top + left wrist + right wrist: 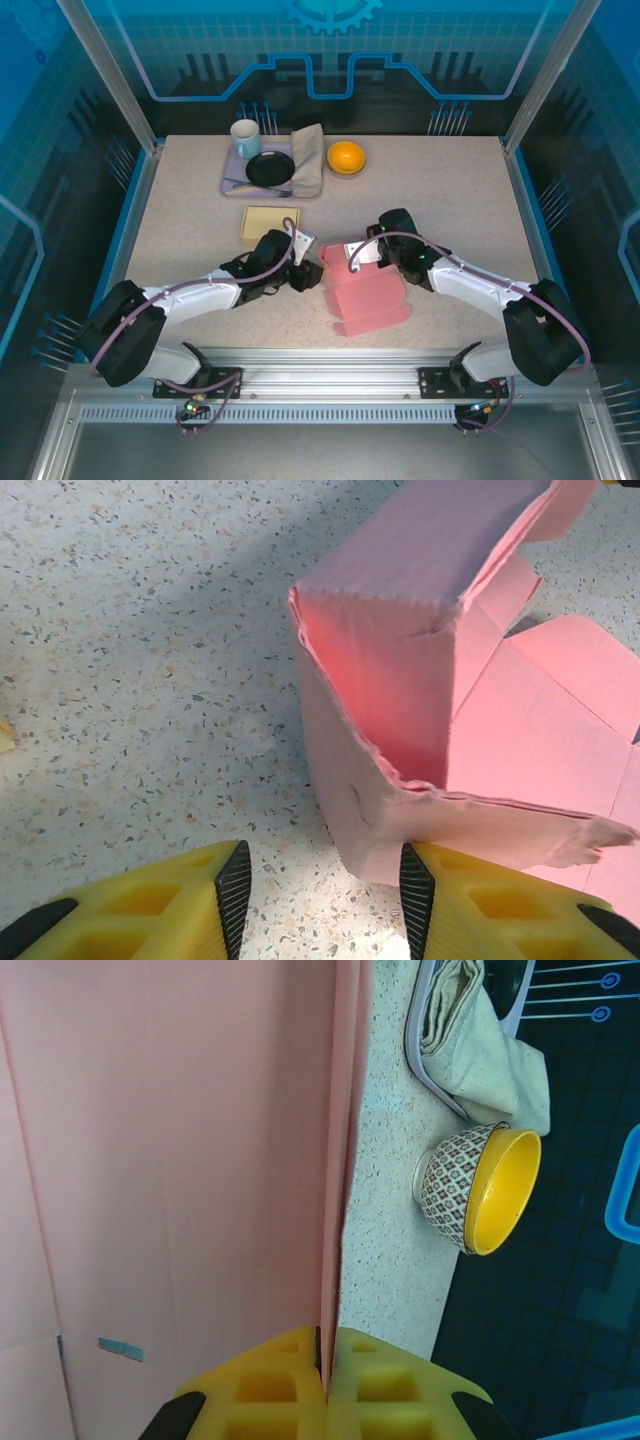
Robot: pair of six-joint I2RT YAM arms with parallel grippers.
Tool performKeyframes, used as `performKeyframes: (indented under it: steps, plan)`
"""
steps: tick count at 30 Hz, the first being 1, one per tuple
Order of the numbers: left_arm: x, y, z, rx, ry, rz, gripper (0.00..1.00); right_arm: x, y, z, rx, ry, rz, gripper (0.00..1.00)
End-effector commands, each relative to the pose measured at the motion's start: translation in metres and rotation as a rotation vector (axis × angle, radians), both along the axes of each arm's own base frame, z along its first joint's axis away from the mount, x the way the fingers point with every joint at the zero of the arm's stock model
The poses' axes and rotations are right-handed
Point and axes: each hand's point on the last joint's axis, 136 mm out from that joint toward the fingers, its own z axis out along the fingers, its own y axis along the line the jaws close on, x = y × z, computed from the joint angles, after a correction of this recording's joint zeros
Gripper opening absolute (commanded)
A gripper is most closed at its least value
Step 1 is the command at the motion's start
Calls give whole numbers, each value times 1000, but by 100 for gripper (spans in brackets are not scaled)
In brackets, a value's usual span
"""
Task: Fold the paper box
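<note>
Mid-fold: left end effector (325, 892) open by the paper box (385, 680), right end effector (325, 1355) pinching a flap

The left one stands part-open and empty. The pink box lies on the table (120, 630) just ahead of it, its ragged corner by the right-hand finger, likely lined up to pinch that wall. The right one is clamped on a thin upright panel, apparently to steady the box for folding.

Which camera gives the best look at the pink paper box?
Top external: nearly the whole pink paper box is in frame. Left wrist shows its raised walls and flaps, cropped; right wrist shows one panel pinched edge-on in the right gripper.
</note>
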Motion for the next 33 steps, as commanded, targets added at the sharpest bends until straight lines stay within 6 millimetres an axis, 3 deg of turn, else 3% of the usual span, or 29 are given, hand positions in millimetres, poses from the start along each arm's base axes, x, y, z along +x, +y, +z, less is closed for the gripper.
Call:
performKeyframes:
  steps: [1,8,19,33]
  plan:
    - [3,-14,8,-32,-16,-27,47,5,4,0,-10,-62,5,0]
    - [-1,-21,4,-42,-6,-38,47,7,5,4,-14,-187,36,0]
    - [9,-31,4,-48,8,-19,48,0,10,0,-24,-202,31,0]
    - [26,-21,-13,45,47,99,51,-4,12,0,-33,-208,27,0]
